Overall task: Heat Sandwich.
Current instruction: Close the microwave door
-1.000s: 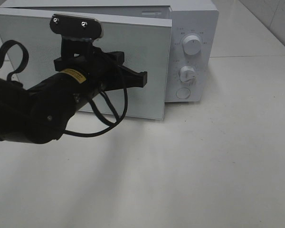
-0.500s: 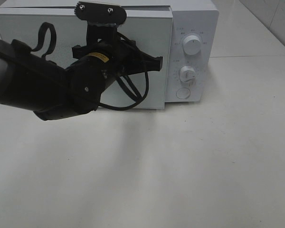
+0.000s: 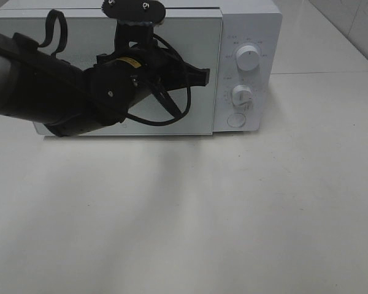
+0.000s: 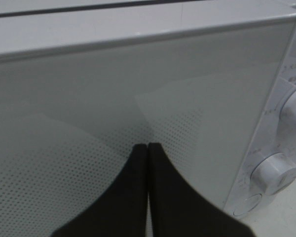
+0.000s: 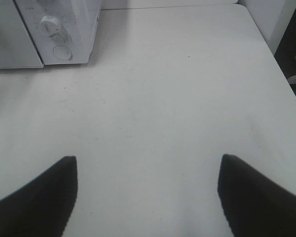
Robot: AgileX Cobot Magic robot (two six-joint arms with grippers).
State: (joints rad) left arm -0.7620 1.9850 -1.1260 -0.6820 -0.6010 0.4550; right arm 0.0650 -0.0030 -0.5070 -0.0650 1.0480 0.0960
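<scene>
Tabletop [image 3: 233, 214] before the microwave [image 3: 257, 104] is white, matte. At its shut door [image 3: 201, 116] the left gripper [image 4: 147, 148] has fingers together; the right gripper [image 5: 147, 157] stands apart over the tabletop. The sandwich's place I cannot tell.

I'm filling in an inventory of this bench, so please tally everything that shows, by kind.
Microwave: 1
Knobs: 2
Button: 1
End effectors: 2
Table: 1
Total: 7
</scene>
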